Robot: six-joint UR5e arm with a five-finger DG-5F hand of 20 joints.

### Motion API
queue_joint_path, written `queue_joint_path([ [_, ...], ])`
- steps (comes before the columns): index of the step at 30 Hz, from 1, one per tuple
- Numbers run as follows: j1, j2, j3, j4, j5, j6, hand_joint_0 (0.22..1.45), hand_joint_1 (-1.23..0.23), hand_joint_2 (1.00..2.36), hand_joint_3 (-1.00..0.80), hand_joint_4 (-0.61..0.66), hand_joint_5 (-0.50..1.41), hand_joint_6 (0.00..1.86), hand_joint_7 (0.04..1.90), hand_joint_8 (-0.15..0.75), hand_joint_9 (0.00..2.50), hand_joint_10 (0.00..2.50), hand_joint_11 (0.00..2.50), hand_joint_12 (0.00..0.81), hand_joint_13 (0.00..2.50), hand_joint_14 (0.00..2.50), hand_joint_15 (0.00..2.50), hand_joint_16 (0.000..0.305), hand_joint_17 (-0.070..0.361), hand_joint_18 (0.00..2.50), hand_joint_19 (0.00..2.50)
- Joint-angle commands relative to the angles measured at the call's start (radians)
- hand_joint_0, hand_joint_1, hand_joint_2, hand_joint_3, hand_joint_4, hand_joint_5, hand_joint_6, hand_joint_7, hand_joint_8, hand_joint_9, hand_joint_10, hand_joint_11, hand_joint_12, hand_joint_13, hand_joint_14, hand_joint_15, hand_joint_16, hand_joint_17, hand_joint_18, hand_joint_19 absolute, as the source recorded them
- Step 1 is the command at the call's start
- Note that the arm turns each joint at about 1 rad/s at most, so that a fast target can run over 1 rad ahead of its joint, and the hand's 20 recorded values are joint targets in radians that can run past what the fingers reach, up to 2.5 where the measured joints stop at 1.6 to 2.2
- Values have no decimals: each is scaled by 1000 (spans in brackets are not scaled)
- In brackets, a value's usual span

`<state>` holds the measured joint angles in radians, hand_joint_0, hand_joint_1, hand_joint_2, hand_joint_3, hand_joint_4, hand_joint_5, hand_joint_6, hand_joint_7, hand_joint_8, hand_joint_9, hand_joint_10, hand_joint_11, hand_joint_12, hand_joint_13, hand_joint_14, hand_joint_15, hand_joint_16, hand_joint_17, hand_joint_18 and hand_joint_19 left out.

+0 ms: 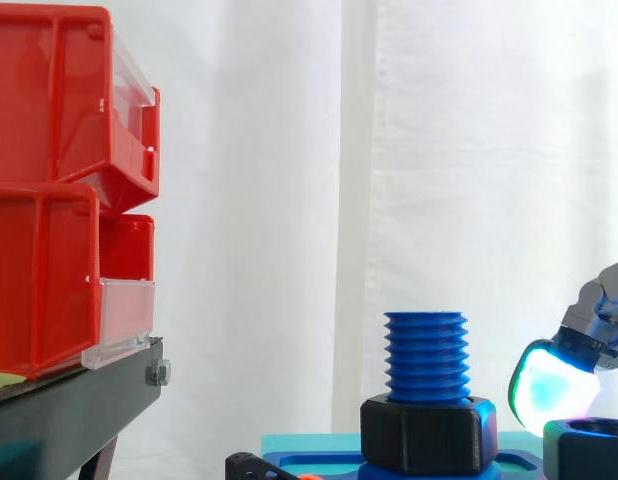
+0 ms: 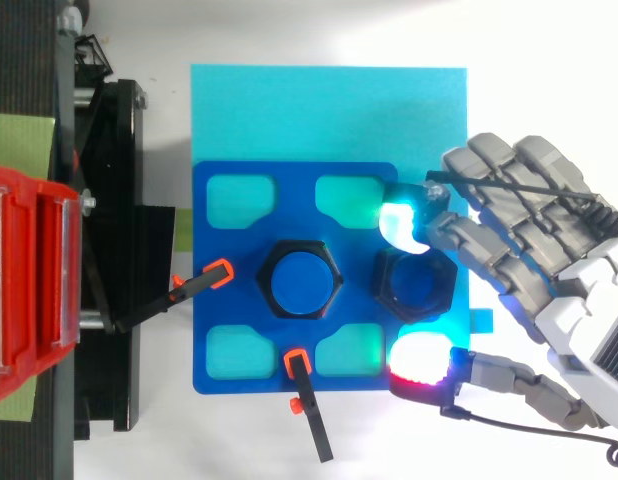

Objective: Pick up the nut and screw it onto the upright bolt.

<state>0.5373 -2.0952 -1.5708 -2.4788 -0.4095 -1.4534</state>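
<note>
Top view is showing one bolt (image 2: 302, 280) and two nuts: base nut (image 1: 429, 435) ringing the bolt, loose nut (image 2: 383, 285) beside. Robot hand (image 2: 579, 300) is hanging open, ungrasping, pads (image 2: 401, 222) straddling the loose nut.

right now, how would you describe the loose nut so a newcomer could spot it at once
On the blue plate beside the red bins sit two black hexagons. The nut is the one nearer the hand, between its glowing fingertips. Unlike its neighbour, it has an open hole, with no blue bolt standing through it.
</note>
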Motion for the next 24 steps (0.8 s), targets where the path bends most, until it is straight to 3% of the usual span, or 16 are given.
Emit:
queue_joint_path([
  [1,0,0,0,-8,0,2,468,-660,1000,-500,233,-240,502,717,310,319,0,0,401,326,0,0,55,124,283,58],
  [14,1,1,0,-40,0,19,483,-643,1000,-500,260,-215,502,760,317,370,0,0,397,363,0,0,54,121,326,94],
  [24,0,3,0,-54,-2,21,532,-638,1000,-500,320,-166,503,967,323,510,2,72,380,474,0,21,50,112,439,142],
])
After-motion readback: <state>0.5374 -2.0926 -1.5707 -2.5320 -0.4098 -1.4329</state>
